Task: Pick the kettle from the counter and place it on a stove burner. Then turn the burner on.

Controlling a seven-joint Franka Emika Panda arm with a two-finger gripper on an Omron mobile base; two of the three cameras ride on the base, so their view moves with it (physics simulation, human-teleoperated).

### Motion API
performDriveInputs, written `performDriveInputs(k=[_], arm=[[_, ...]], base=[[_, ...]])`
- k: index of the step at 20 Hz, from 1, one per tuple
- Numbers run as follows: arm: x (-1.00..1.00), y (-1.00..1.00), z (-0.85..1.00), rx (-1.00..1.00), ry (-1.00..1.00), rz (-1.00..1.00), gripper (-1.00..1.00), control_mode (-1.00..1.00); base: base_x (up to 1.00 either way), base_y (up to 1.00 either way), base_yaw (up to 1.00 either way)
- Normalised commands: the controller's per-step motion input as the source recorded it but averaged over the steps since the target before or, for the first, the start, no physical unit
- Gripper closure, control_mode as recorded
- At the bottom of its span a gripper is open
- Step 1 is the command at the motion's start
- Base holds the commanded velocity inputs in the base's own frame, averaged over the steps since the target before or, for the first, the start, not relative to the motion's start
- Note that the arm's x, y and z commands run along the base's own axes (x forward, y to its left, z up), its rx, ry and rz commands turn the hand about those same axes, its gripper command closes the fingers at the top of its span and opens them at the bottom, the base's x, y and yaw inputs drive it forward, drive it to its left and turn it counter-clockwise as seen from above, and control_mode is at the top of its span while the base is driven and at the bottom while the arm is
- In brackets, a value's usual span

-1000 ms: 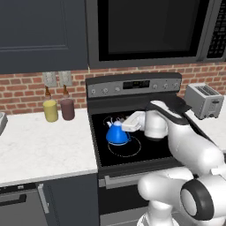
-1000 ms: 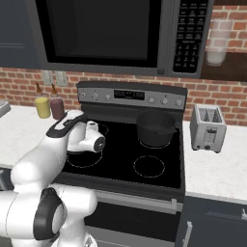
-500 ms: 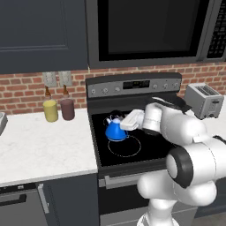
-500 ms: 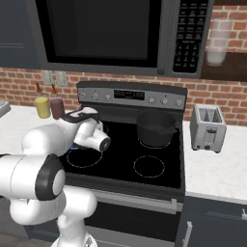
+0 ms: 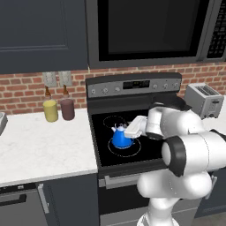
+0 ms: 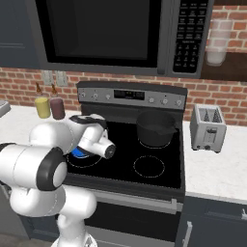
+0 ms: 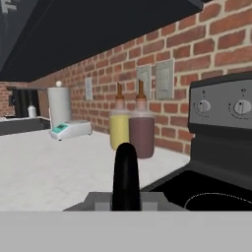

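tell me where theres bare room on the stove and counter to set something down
Free: the front right burner ring, in front of the dark pot; the wide counter stretch in front of the two bottles. Crowded: the front left burner, where the kettle sits with the gripper beside it.

A yellow bottle [image 7: 119,126] and a maroon bottle [image 7: 141,129] stand side by side on the counter [image 7: 44,167] against the brick wall [image 7: 113,69].

Arm folded forward, elbow bulky in the foreground, forearm reaching left. Wrist level, hand pointing sideways. Gripper [image 5: 129,131] seen side-on; the kettle's dark handle [image 7: 126,172] stands upright. Finger gap not discernible.
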Motion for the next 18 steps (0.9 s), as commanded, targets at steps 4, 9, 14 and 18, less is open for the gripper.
performDriveInputs(k=[4,9,14,18], arm=[[0.01,-0.02,-0.4,-0.08,0.0,0.0,1.0,-1.0],[0.08,0.05,-0.16,-0.01,-0.05,0.0,1.0,-1.0],[0.03,0.16,0.0,0.03,-0.02,0.0,1.0,-1.0],[0.0,0.13,0.0,0.05,0.0,0.0,1.0,-1.0]], base=[[0.0,0.0,0.0],[0.0,0.0,0.0],[0.0,0.0,0.0],[0.0,0.0,0.0]])
